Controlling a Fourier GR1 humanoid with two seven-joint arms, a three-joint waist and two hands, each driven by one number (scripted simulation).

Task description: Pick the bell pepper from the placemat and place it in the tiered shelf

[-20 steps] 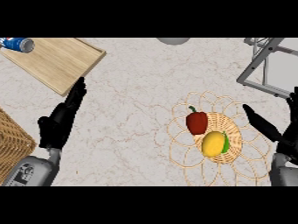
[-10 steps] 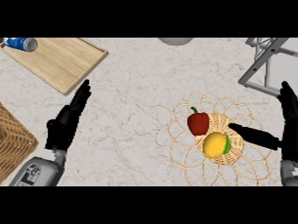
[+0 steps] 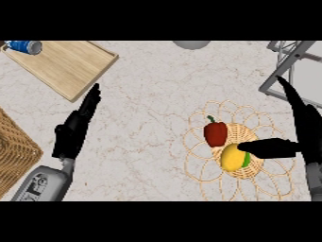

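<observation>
The red bell pepper with a green stem lies on the round woven wicker placemat near the counter's right edge, touching a yellow-green fruit. The right hand hangs spread beside them, fingers straight, thumb over the fruit. The left hand rests open near the left edge. The grey metal tiered shelf occupies the far right corner.

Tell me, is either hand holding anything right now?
Nothing is held. The right hand is open beside the bell pepper; the left hand is open too.
</observation>
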